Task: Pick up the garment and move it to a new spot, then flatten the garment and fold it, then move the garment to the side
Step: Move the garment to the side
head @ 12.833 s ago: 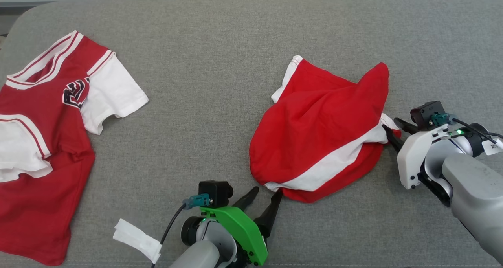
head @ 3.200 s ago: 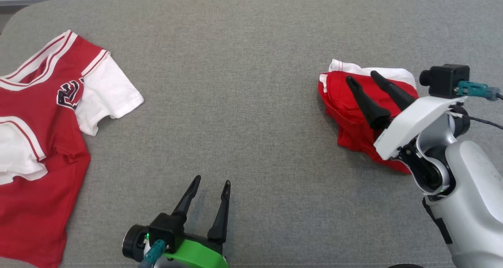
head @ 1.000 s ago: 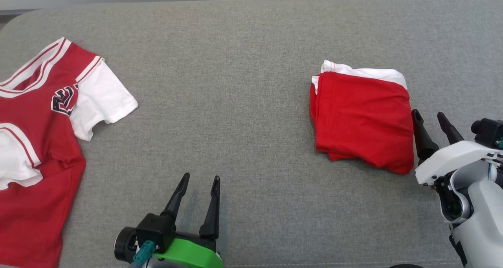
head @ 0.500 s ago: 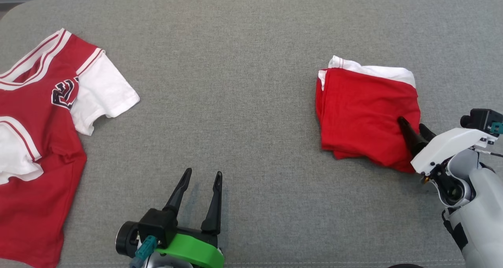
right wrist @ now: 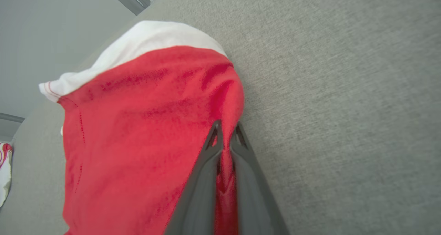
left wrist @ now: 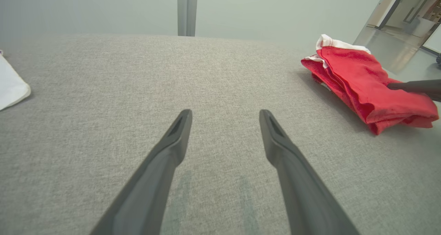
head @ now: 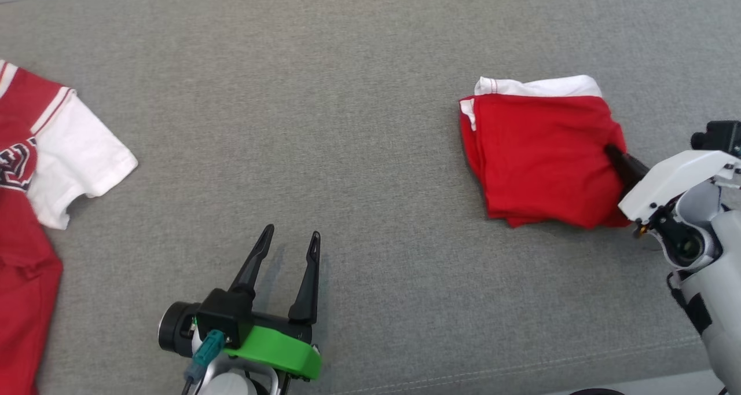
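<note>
Bright, even, diffuse light, soft shadow beside the garment point(left wrist: 358, 80), wrist views stretched at edges

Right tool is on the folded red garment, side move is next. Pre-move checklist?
1. Right tool shut on the right edge of the folded garment: ok.
2. Fold tidy, layers stacked, white band at the far edge: ok.
3. All layers caught in the pinch: cannot tell.
4. Left tool open, apart from the garment: ok.
5. Jersey well apart, at the left of the grey surface: ok.
</note>
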